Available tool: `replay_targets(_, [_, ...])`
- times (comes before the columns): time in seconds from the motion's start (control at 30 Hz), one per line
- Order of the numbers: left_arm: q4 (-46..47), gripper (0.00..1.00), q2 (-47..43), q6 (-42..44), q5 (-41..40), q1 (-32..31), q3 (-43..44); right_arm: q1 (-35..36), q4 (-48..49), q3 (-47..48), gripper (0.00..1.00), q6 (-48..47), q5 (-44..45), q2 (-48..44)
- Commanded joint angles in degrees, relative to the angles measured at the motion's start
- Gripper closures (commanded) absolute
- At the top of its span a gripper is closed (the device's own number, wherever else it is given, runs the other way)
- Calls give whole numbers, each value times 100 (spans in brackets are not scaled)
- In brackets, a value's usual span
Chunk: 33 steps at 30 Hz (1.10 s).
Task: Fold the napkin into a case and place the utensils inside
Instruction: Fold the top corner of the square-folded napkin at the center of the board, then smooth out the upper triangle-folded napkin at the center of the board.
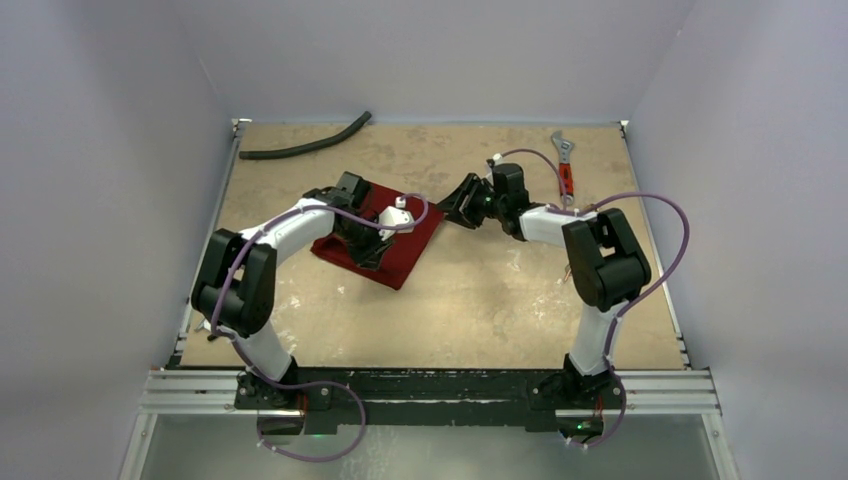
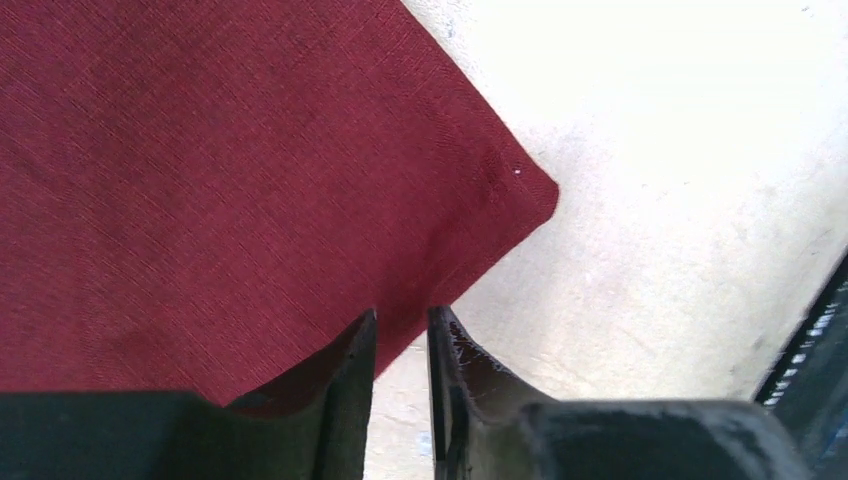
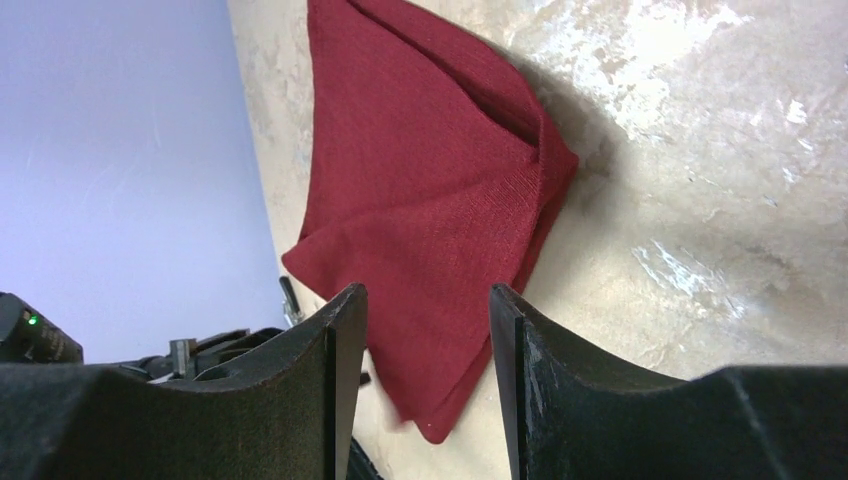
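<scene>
Over one edge of the napkin (image 1: 405,255): left gripper (image 2: 400,325) narrowly parted, pinching nothing | napkin folded, middle hidden under left arm (image 1: 300,225) | right gripper (image 3: 425,295) spread, empty, beside napkin's right corner

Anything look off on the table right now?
Two strays at the far edge: a curved black hose at the left corner and a red-handled silver wrench at the right. Cutlery shows only partly, beside the right arm. The dark red cloth napkin lies diagonal, its folded layers puffed up at one corner rather than flat.
</scene>
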Motion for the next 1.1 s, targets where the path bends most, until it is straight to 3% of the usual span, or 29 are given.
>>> replay_targets(0.0, [2,62,-130,-282,442,-33,-18,86,31,341,48,-100,123,149])
replay_targets(0.07, [-98,37,-125,-376,528,-35,61,110,14,433,48,-106,124,254])
replay_targets(0.27, [-482,32,-365,-404,353,82,567,172,-151,506,49,-295,252,326])
replay_targets(0.47, [-502,37,-290,-185,-340,725,990,175,-439,401,48,-621,599,130])
replay_targets(0.73, [661,52,-211,-257,-1273,1103,244,171,-690,732,52,-896,756,316])
replay_targets(0.87, [908,59,-417,-200,-1381,1125,-101,169,-804,887,60,-1026,808,436])
replay_targets(1.07, [1473,67,-847,-26,-1732,1120,-646,169,-945,1185,80,-1110,787,690])
